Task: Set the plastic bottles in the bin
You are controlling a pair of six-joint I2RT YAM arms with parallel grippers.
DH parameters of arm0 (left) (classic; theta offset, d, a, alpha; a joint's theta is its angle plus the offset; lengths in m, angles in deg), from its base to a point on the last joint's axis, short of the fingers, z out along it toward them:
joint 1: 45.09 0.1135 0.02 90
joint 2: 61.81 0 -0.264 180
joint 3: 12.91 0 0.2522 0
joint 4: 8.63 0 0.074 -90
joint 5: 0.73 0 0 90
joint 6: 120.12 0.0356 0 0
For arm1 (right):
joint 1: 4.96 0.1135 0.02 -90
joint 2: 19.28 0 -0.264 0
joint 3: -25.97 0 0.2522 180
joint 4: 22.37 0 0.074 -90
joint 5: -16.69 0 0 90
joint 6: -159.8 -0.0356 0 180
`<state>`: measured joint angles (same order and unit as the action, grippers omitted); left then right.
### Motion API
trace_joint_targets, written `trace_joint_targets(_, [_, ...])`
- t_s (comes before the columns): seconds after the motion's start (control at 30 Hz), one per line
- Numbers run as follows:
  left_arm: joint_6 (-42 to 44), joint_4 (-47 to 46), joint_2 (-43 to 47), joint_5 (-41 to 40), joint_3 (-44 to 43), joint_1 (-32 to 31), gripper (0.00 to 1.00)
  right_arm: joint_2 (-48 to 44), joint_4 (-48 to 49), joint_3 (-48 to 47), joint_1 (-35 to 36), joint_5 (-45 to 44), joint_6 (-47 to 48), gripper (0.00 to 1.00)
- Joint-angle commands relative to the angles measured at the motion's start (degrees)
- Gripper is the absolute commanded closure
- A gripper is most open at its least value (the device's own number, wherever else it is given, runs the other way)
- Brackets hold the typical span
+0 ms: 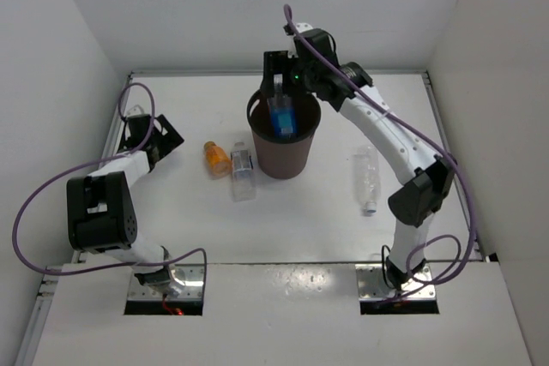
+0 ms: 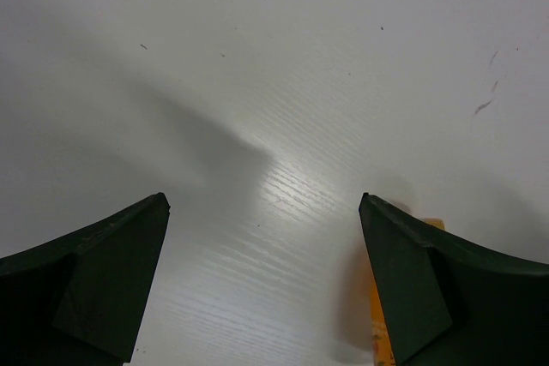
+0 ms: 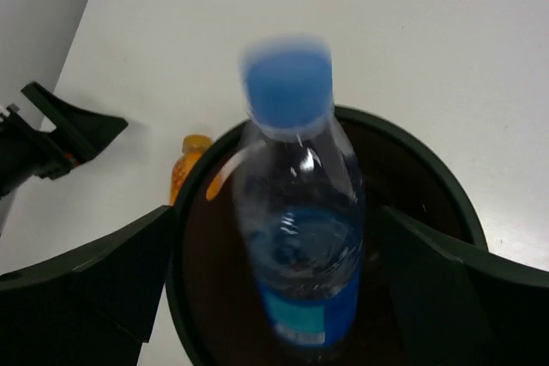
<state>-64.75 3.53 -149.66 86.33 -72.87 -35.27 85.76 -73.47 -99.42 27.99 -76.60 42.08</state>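
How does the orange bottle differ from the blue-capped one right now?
Orange bottle lies on the table left of the bin; blue-capped bottle is at the bin's mouth, motion-blurred. Orange bottle is stubby; blue-capped bottle is taller, clear, blue-labelled. Both are small plastic bottles.

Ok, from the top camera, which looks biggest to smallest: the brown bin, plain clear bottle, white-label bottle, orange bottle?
1. Round dark brown bin.
2. Plain clear plastic bottle and clear bottle with whitish label: too alike to rank.
3. Stubby orange bottle.
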Motion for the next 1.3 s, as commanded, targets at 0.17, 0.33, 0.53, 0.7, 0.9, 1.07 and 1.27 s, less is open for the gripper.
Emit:
trace_joint_targets(0.17, [2.6, -2.3, 1.5, 2.9, -0.1, -0.3, 0.0, -4.0, 4.4, -5.8, -1.1, -13.2, -1.2, 0.0])
trace_joint_targets(0.33, [2.6, -3.4, 2.0, 2.9, 0.9, -0.3, 0.0, -19.5, 27.1, 12.6, -1.7, -14.3, 0.7, 0.0])
trace_joint_targets(0.53, [2.6, -3.4, 2.0, 2.9, 1.5, -0.3, 0.0, -7.8, -7.5, -11.7, -4.8, -29.6, -5.7, 0.0])
trace_joint_targets(0.7, [1.8, -3.4, 2.0, 3.2, 0.9, -0.3, 0.0, -14.6, -8.7, 1.8, -14.1, -29.3, -13.7, 0.0])
trace_joint_targets(0.9, [-2.7, -3.4, 1.4, 4.5, 0.2, -0.3, 0.0, -13.8, -12.6, 24.1, -25.7, -12.2, -17.4, 0.0])
trace_joint_targets(1.07, [-6.9, -1.6, 0.8, 4.2, 0.2, -0.3, 0.0, -11.5, -13.2, 33.0, -27.7, -5.9, -14.9, 0.0])
trace_joint_targets(1.27, [-4.8, -2.4, 0.8, 5.0, 0.8, -0.3, 0.0, -8.5, -12.7, 39.2, -28.7, -4.2, -14.4, 0.0])
